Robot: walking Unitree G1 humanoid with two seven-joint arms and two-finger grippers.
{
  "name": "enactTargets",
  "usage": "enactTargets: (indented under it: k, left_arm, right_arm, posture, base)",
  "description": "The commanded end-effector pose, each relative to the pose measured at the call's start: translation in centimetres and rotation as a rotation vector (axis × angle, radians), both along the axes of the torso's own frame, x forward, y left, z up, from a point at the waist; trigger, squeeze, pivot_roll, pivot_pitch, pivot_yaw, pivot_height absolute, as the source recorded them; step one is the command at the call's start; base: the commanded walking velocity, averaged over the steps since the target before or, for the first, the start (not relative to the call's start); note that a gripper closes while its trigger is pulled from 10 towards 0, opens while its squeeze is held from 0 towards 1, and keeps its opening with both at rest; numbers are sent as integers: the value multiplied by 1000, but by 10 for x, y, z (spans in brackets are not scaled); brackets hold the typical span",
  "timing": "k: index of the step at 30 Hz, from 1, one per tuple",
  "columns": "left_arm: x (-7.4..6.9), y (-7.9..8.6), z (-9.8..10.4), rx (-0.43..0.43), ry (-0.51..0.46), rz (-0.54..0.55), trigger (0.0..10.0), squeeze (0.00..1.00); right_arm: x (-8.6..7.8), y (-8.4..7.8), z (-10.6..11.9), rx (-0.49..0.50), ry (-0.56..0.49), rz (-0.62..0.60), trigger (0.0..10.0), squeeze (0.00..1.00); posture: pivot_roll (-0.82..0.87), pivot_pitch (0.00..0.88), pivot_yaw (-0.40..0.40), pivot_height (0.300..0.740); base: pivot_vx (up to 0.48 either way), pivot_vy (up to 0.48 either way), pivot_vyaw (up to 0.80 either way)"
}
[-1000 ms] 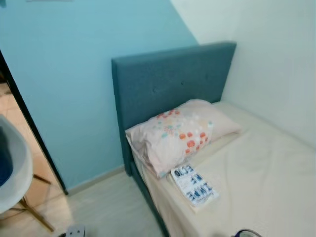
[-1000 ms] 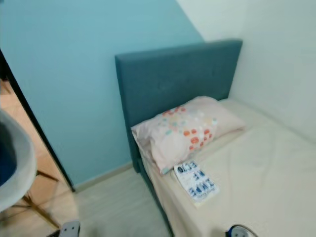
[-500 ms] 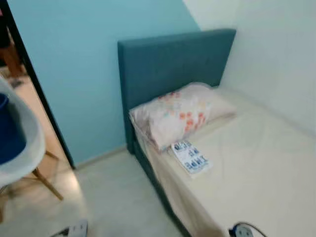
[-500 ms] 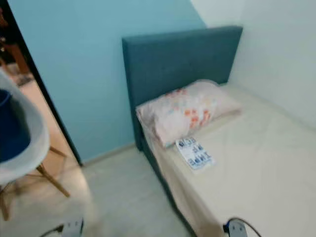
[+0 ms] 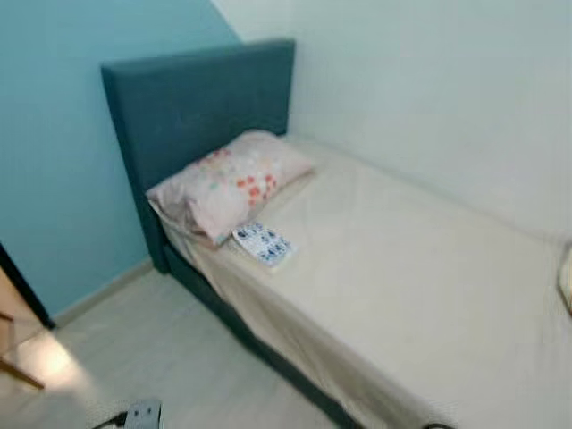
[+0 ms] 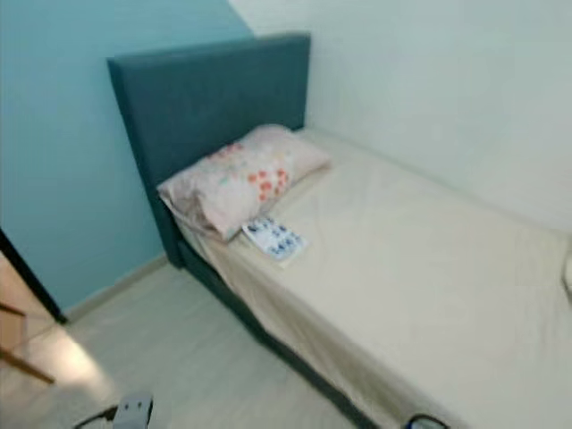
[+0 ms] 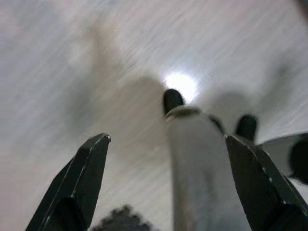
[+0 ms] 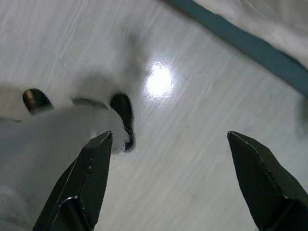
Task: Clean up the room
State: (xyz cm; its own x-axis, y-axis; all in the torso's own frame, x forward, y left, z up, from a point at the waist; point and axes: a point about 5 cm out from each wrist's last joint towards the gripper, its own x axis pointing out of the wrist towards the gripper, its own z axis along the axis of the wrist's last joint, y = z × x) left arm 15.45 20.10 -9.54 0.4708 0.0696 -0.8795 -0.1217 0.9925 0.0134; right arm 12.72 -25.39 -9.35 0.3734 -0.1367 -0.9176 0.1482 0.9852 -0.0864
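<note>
A bed with a cream sheet and a teal headboard stands against the white wall. A floral pillow lies at its head. Beside the pillow, near the bed's edge, lies a small white-and-blue printed booklet. My left gripper hangs open over the pale floor with nothing between its fingers. My right gripper is open too, over the floor beside the bed's teal base.
A small part of my left arm with a dark cable shows at the lower left. A wooden chair leg shows by the dark doorway edge. Pale floor runs along the bed. A pale object lies at the bed's far right.
The camera has swung right and back: the white chair has slid out of view on the left and far more of the bed shows. Nothing on the bed has moved.
</note>
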Motion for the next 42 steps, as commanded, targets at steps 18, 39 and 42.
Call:
enactTargets:
  k: [18, 39, 42]
  left_arm:
    - [1, -10, -1, -6, 6, -102, 10000, 0]
    - [3, 0, 1, 10, 0, -68, 10000, 0]
    - [3, 0, 1, 11, 2, -68, 10000, 0]
  right_arm:
    - [83, -2, 39, 32, -348, -204, 10000, 0]
    - [140, -16, 89, 62, -639, -231, 10000, 0]
    - [142, -21, 93, 51, -653, -244, 10000, 0]
  posture:
    - [-76, 0, -22, 740]
    - [-88, 0, -15, 740]
    - [-91, 0, -13, 740]
  base:
    - [0, -402, -247]
    - [0, -480, -209]
    - [0, -480, -731]
